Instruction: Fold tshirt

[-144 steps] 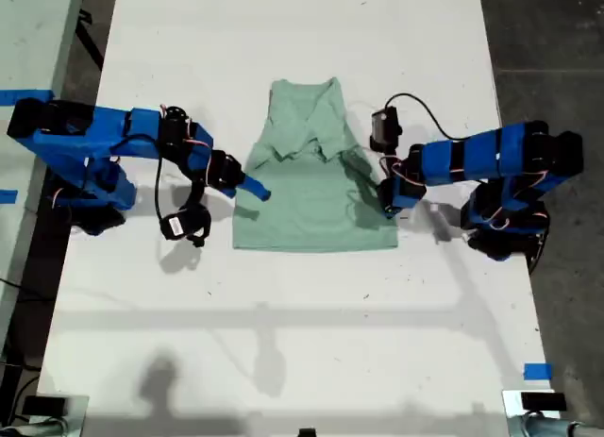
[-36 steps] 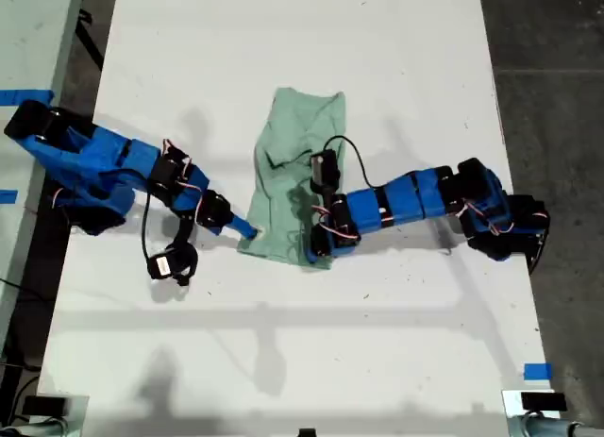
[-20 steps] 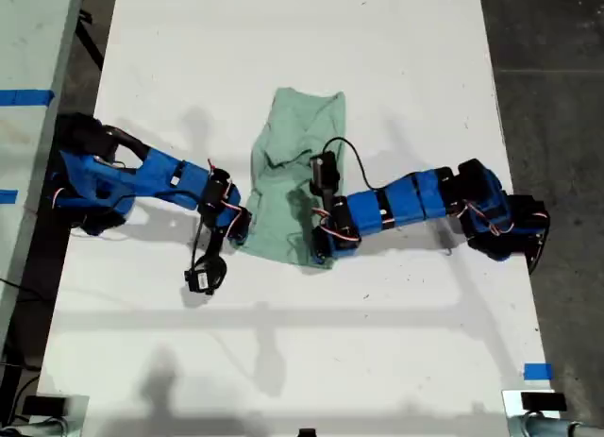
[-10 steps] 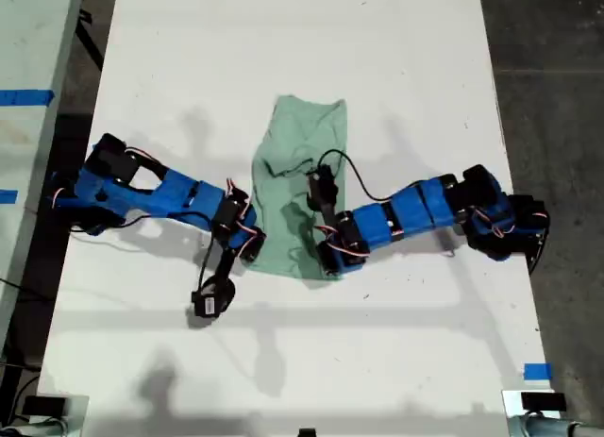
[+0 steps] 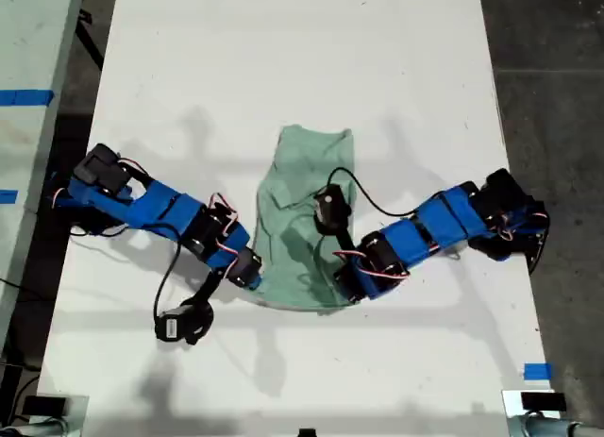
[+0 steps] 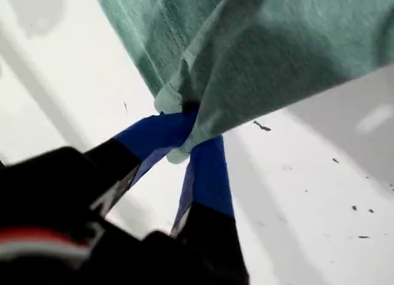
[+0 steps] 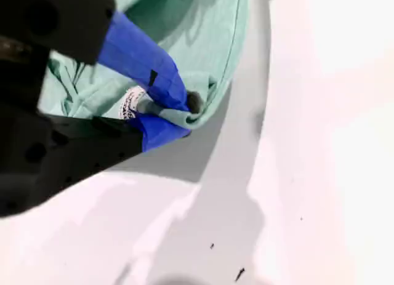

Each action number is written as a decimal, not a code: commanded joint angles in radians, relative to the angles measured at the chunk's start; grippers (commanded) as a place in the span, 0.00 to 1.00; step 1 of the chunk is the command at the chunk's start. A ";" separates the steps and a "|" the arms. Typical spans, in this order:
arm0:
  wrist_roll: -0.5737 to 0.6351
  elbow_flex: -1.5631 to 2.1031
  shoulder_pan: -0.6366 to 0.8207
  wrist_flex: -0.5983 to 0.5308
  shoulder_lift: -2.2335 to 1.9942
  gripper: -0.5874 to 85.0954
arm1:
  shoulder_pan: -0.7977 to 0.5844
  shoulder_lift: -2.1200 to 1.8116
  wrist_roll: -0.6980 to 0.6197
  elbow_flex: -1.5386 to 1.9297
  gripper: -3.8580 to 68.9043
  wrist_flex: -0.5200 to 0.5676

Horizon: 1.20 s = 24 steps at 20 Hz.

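The pale mint-green tshirt lies folded into a narrow strip mid-table in the exterior view. One blue arm reaches in from the exterior view's left to the strip's near corner. Another arm reaches in from the exterior view's right to the other near corner. My first gripper is shut on a bunched corner of the tshirt, which is raised above the table. My second gripper is shut on a fold of the tshirt beside its small white tag. The wrist views do not show which arm is which.
The white table has dark floor along the exterior view's right side. A blue tape mark sits near the exterior view's lower right corner. A small black camera on a cable is mounted on the arm on the exterior view's left.
Both arms have moved toward the bottom of the exterior view, and the tshirt's near edge has gone with them. The whole strip has slid that way.
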State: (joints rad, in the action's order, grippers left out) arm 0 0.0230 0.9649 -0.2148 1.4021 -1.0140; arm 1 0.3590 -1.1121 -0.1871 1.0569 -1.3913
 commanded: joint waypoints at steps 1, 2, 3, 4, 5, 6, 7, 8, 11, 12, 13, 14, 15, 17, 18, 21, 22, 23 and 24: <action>0.124 -0.054 0.123 -0.017 -0.190 0.01 | -0.143 -0.130 -0.130 -0.143 0.04 -0.041; 0.190 -0.055 0.184 -0.008 -0.213 0.01 | -0.199 -0.146 -0.184 -0.141 0.04 -0.060; 0.250 -0.057 0.255 0.009 -0.235 0.01 | -0.262 -0.156 -0.239 -0.132 0.04 -0.075; 0.310 -0.057 0.330 0.025 -0.249 0.01 | -0.324 -0.163 -0.290 -0.132 0.04 -0.097; 0.364 -0.061 0.402 0.040 -0.253 0.01 | -0.388 -0.173 -0.350 -0.129 0.04 -0.103; 0.419 -0.060 0.474 0.041 -0.255 0.01 | -0.454 -0.176 -0.399 -0.127 0.04 -0.114; 0.456 -0.060 0.540 0.044 -0.242 0.01 | -0.515 -0.179 -0.442 -0.126 0.04 -0.120; 0.495 -0.058 0.598 0.046 -0.229 0.01 | -0.578 -0.183 -0.486 -0.124 0.04 -0.123; 0.563 -0.060 0.724 0.040 -0.195 0.01 | -0.730 -0.184 -0.569 -0.104 0.04 -0.126; 0.578 -0.066 0.752 0.037 -0.189 0.01 | -0.764 -0.184 -0.584 -0.101 0.04 -0.121; 0.592 -0.071 0.778 0.031 -0.186 0.01 | -0.799 -0.184 -0.592 -0.095 0.07 -0.121; 0.595 -0.077 0.810 0.029 -0.186 0.03 | -0.841 -0.183 -0.604 -0.094 0.26 -0.120; 0.618 -0.078 0.848 0.015 -0.193 0.21 | -0.902 -0.186 -0.609 -0.092 0.51 -0.118; 0.653 -0.083 0.971 -0.035 -0.221 0.42 | -1.055 -0.193 -0.701 -0.106 0.60 -0.069; 0.670 -0.083 1.049 -0.072 -0.236 0.43 | -1.149 -0.198 -0.733 -0.121 0.55 -0.044; 0.680 -0.081 1.244 -0.133 -0.298 0.44 | -1.430 -0.247 -0.767 -0.127 0.50 -0.028; 0.690 -0.071 1.269 -0.137 -0.330 0.44 | -1.486 -0.281 -0.790 -0.121 0.50 -0.055; 0.692 -0.048 1.278 -0.130 -0.371 0.44 | -1.517 -0.331 -0.819 -0.094 0.50 -0.091; 0.701 -0.025 1.272 -0.114 -0.411 0.44 | -1.532 -0.400 -0.839 -0.034 0.49 -0.120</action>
State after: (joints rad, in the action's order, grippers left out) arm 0 0.7087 0.9633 1.0508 1.2885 -1.2655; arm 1 -1.1321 -1.3315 -0.9817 1.0569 -1.4680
